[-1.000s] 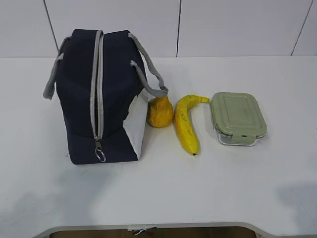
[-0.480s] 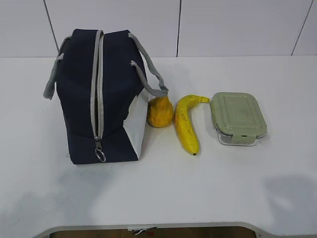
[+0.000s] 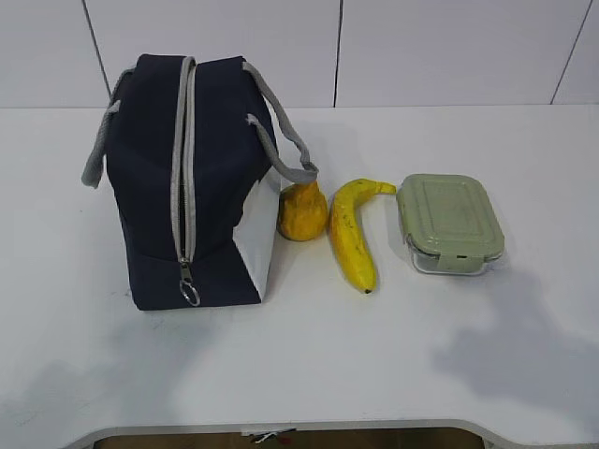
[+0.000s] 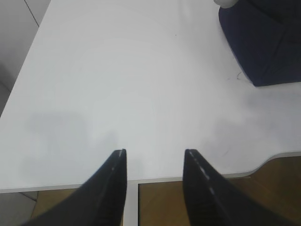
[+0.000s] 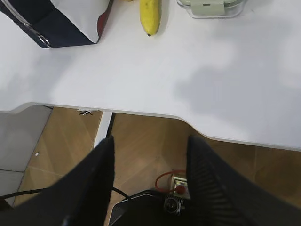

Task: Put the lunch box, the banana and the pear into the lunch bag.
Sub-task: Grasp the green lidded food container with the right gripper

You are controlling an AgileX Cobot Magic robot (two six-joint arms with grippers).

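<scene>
The navy lunch bag (image 3: 154,187) stands at the left of the white table, its grey zipper looking shut and the ring pull (image 3: 190,294) at the near end. Right of the bag lie the orange-yellow pear (image 3: 301,213), the banana (image 3: 352,238) and the green-lidded lunch box (image 3: 449,224). Neither gripper shows in the exterior view. My left gripper (image 4: 154,155) is open and empty over the table's front edge, with the bag's corner (image 4: 268,42) far ahead on the right. My right gripper (image 5: 150,141) is open and empty in front of the table edge, well short of the banana (image 5: 150,16) and lunch box (image 5: 211,7).
The table's front edge (image 5: 141,110) curves inward in the middle. Below it are a wooden floor, a black cable and a small box with a red button (image 5: 178,189). White wall panels stand behind the table.
A dark shadow has spread onto the table at the front right in the exterior view. The bag, pear, banana and lunch box have not moved.
</scene>
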